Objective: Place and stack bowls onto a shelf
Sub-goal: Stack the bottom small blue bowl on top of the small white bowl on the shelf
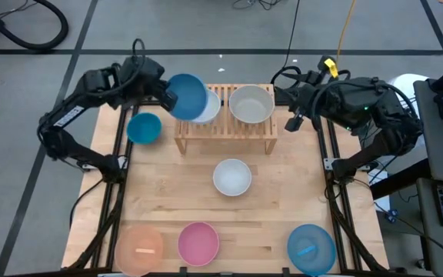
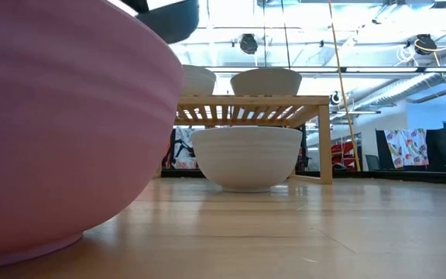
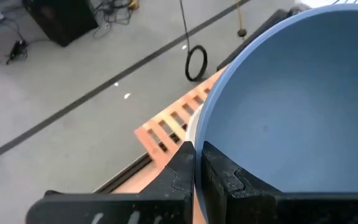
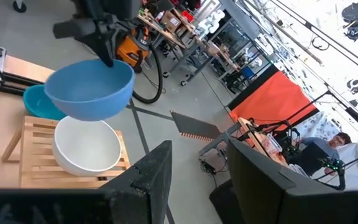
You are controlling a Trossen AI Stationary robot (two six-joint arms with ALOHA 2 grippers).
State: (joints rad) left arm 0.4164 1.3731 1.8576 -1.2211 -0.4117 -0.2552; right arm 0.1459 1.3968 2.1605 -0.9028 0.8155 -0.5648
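From above, a light wooden table (image 1: pixel 283 192) stands on a grey floor crossed by dark lines. At its far edge sits a small light-wood slatted shelf (image 1: pixel 226 129). The left hand (image 3: pixel 197 168) is pinched shut on the rim of a smooth medium-blue bowl (image 1: pixel 187 96), holding it in the air over a white bowl (image 1: pixel 208 111) that rests on the shelf's left half and is mostly hidden beneath it. A grey-white bowl (image 1: pixel 251 104) sits on the shelf's right half. The right hand (image 4: pixel 197 165) waits beside the shelf's right end, its fingers partly open and holding nothing.

On the table lie a teal bowl (image 1: pixel 144 128) left of the shelf, a white ribbed bowl (image 1: pixel 231 177) in front of it, and along the near edge a peach bowl (image 1: pixel 139 248), a pink bowl (image 1: pixel 198 242) and a blue bowl (image 1: pixel 311 249). At table height the pink bowl fills and blocks the left side. No writing is readable. Beyond are ceiling pipes, cables, an orange-red panel and a seated person, partly cut off.
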